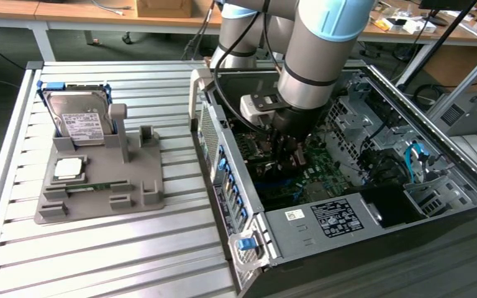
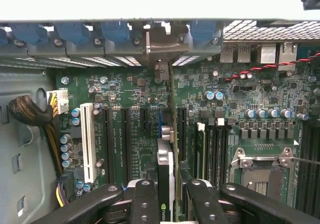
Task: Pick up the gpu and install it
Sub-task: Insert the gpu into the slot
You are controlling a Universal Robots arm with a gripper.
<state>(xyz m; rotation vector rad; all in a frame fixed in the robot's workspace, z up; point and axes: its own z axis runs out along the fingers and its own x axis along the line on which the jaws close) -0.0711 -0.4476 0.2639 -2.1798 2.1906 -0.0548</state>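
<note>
A lab or workshop is suggested: a slatted aluminium table (image 1: 97, 248), an opened computer case (image 1: 322, 236), and cluttered wooden benches (image 1: 72, 12) are seen.

The card (image 2: 167, 169) shows edge-on, its faces hidden, its lower end behind the gripper (image 2: 167, 204), whose fingers the frame edge cuts off.
</note>
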